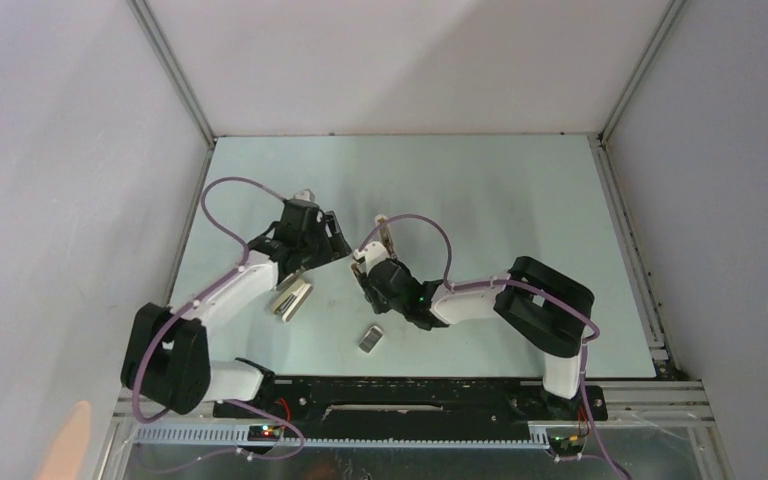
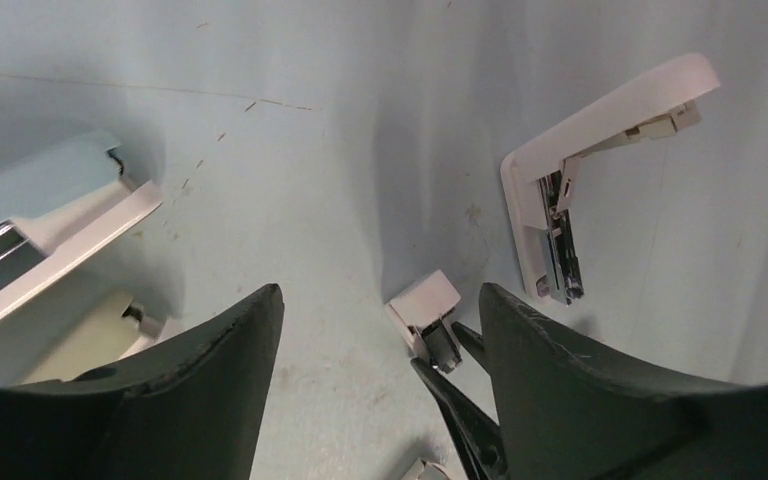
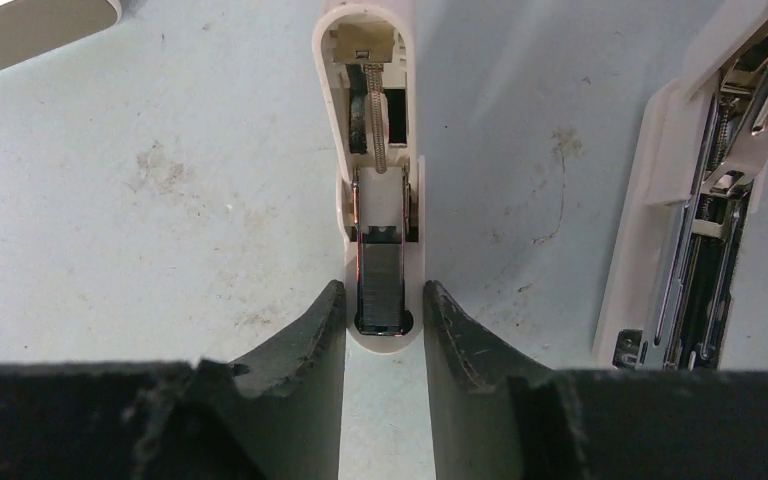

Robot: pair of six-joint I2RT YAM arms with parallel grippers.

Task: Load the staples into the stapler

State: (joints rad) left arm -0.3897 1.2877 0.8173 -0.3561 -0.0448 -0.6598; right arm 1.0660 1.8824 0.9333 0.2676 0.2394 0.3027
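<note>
The stapler (image 1: 387, 236) lies open in an L, white arms with a metal channel. It also shows in the left wrist view (image 2: 600, 120) and at the right of the right wrist view (image 3: 650, 200). My right gripper (image 1: 368, 272) (image 3: 382, 290) is shut on the rounded end of a second open white stapler (image 1: 363, 257) (image 2: 425, 297) (image 3: 380, 200) beside the first. The second stapler's channel holds a dark ridged strip. The staples (image 1: 371, 339), a small grey block, lie on the table nearer the arm bases. My left gripper (image 1: 310, 240) (image 2: 380, 290) is open and empty, left of the second stapler.
A larger silver-and-white stapler (image 1: 292, 298) (image 2: 60, 240) (image 3: 30, 30) lies under the left arm. A small white piece (image 2: 422, 470) shows at the bottom edge of the left wrist view. The pale green table (image 1: 500, 190) is walled at the back and both sides.
</note>
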